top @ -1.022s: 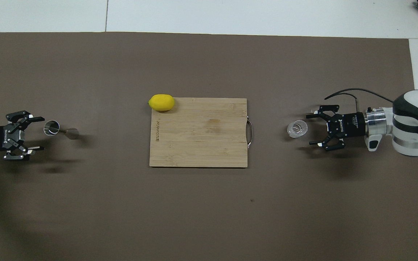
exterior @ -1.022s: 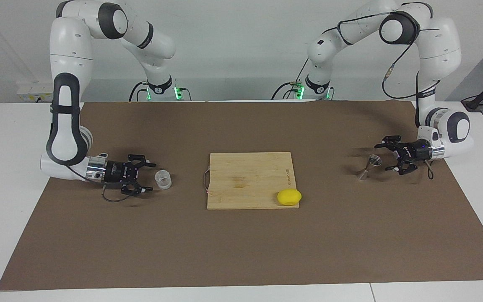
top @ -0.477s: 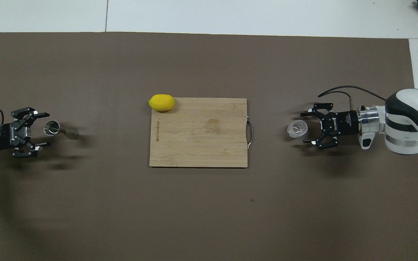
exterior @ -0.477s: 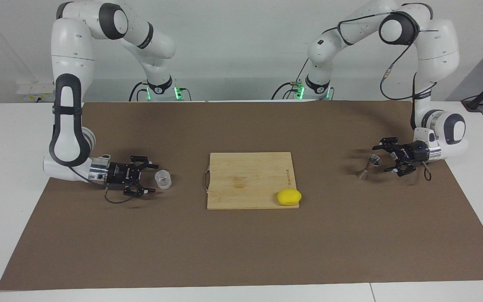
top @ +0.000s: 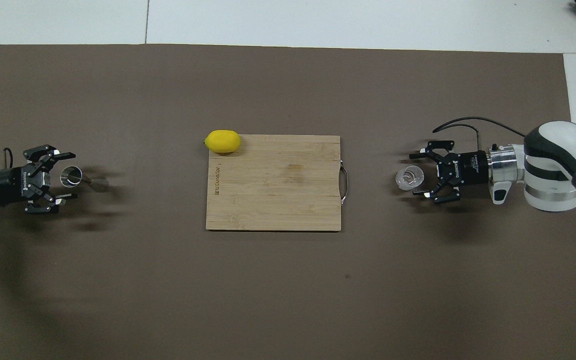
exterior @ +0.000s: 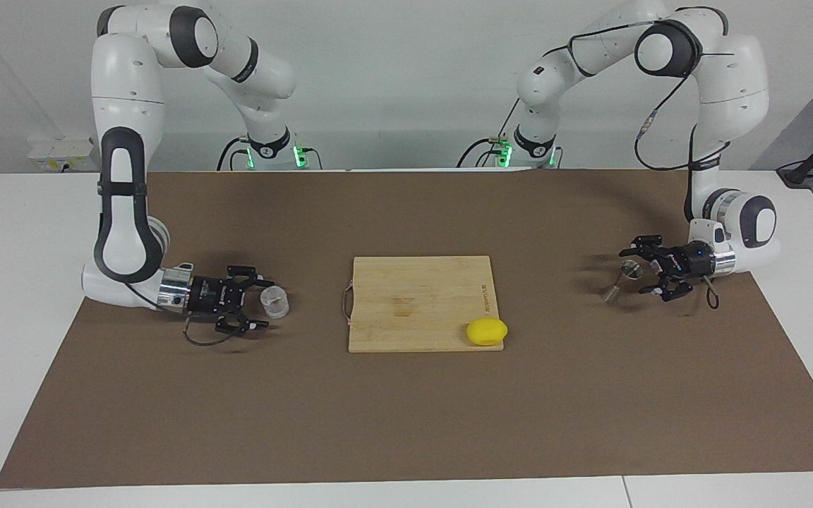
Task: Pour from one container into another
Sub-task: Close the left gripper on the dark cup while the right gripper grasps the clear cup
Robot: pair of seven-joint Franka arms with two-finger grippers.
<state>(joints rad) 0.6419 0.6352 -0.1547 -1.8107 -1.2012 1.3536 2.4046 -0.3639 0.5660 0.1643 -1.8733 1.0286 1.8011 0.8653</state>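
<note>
While both hands stand spread and empty, the right hand (exterior: 260, 303) flanks the clear cup (exterior: 275, 301) at its end of the counter (exterior: 406, 423), and the left hand (exterior: 641, 272) flanks the metal jigger (exterior: 621, 279) at the other end. Each should slide further in, centre squarely, then clamp gently without tipping anything.

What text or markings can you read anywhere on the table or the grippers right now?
Cutting board: a line of branded lettering along the edge nearest the lemon, too small to read.
Right gripper: white lettering on the black body, too small to read.
Left gripper: white lettering likewise, unreadable.
Nothing else carries text.
</note>
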